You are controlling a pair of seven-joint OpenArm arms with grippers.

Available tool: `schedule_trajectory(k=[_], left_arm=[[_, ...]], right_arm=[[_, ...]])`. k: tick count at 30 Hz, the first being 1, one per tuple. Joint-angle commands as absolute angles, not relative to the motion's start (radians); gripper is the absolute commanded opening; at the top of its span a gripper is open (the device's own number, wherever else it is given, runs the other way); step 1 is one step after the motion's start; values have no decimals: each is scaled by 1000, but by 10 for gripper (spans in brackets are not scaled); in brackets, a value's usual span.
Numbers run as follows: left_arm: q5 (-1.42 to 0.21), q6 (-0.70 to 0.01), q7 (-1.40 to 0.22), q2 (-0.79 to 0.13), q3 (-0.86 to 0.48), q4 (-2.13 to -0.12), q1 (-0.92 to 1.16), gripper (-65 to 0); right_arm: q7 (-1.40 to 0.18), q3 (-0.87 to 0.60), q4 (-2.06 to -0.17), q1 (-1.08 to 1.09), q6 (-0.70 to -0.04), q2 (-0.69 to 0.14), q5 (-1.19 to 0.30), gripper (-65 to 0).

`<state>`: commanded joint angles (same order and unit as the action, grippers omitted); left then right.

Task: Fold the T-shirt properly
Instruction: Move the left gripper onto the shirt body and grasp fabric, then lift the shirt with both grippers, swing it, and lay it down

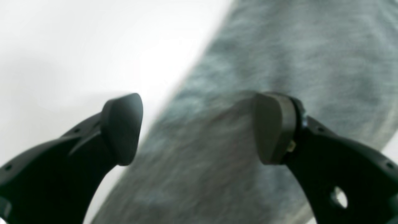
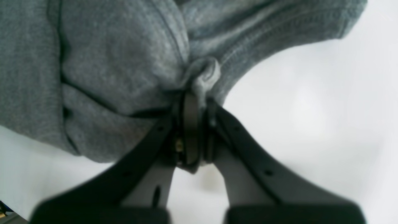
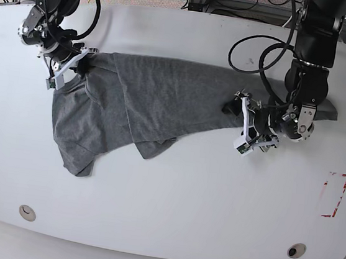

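Grey T-shirt (image 2: 118, 62) pinched in right gripper (image 2: 199, 93).

Base cam overhead, whole table (image 3: 170, 210); wrist cams close-up, share T-shirt (image 3: 152, 96).

The T-shirt (image 3: 164, 100) is plain heather-grey knit with no print. It lies spread crosswise over the far half of the white desk (image 3: 164, 203), partly folded: an upper layer is doubled over the lower, its edge running diagonally down to a loose point near the middle. One end hangs toward the near side as a rumpled flap with a curled hem. At the opposite end the cloth narrows to a strip. A stitched, bunched edge shows in the right wrist view.
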<state>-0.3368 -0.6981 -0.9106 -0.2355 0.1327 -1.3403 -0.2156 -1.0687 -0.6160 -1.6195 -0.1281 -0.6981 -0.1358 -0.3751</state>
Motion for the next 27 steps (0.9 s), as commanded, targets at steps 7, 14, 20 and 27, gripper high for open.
schedule_trajectory(k=[7,14,20,27], left_arm=[[-331,-698,-911,-248,156,-1342,-176,-282],[-329,-698,-911,-248,157,-1340,-171,-650],[-285,-698,-911,-249,130,-1354,-176,-650],[-213,-698,-911,-243,30,-1543,-162,-650]], right_arm=[[-1069,-616,-1620,-128,-698,-136,-375,-650],[-1069,-616,-1621,-128,-698,-136,-375,-650],[-1069,-616,-1621,-127,-698,-136,-375,-650],[-1069,-616,-1624,-127,-698,-136,-375,-650]])
